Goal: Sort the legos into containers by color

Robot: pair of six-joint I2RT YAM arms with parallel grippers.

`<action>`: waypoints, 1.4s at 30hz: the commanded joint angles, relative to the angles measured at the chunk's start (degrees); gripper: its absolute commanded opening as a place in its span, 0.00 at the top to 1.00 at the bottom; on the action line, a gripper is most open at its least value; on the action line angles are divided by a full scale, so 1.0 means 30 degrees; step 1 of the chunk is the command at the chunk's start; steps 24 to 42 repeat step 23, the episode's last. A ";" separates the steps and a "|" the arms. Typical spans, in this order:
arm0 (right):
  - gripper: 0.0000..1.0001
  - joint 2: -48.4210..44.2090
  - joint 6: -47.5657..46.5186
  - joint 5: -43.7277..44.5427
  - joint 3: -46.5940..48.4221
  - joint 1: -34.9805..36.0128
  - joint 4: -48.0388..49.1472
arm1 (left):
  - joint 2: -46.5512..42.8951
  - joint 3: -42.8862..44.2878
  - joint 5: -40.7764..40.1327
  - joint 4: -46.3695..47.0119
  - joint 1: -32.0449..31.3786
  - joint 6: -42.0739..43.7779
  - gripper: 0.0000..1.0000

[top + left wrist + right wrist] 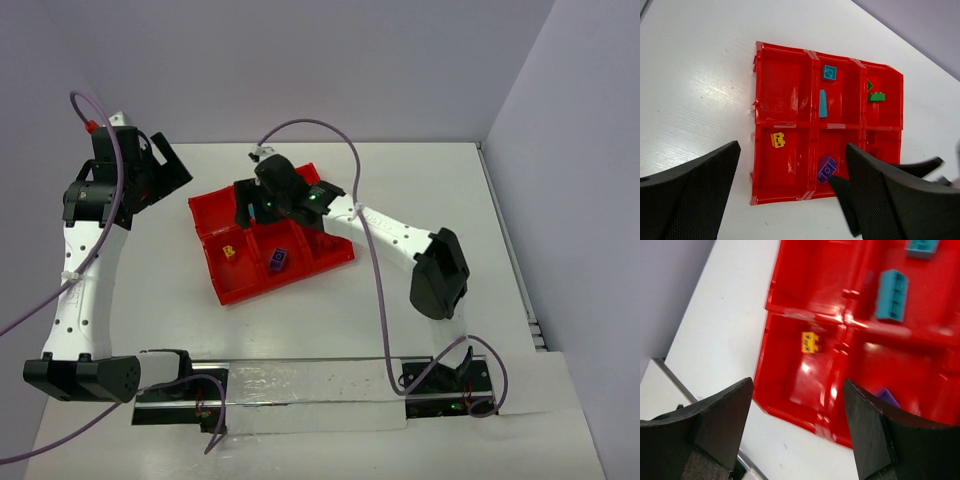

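Your left pincer [792,150] and right pincer [797,390] gape empty; lower the right carelessly and you could shove the glossy red plastic tray [805,380].

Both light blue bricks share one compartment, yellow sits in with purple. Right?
No. Left wrist view: the yellow brick is alone in its own compartment, beside the one holding the purple brick. The two light blue bricks do share one.
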 commanded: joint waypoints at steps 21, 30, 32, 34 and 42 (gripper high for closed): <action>0.00 -1.6786 -0.0387 0.7116 -1.2215 -0.8723 -0.4088 | -0.0260 0.0242 0.0606 0.1691 0.0008 0.0662 0.07; 0.00 -1.6981 -0.0278 0.7255 -1.2351 -0.8753 -0.4241 | -0.0274 0.0106 0.0759 0.1904 -0.0016 0.0691 0.07; 0.00 -1.6981 -0.0278 0.7255 -1.2351 -0.8753 -0.4241 | -0.0274 0.0106 0.0759 0.1904 -0.0016 0.0691 0.07; 0.00 -1.6981 -0.0278 0.7255 -1.2351 -0.8753 -0.4241 | -0.0274 0.0106 0.0759 0.1904 -0.0016 0.0691 0.07; 0.00 -1.6981 -0.0278 0.7255 -1.2351 -0.8753 -0.4241 | -0.0274 0.0106 0.0759 0.1904 -0.0016 0.0691 0.07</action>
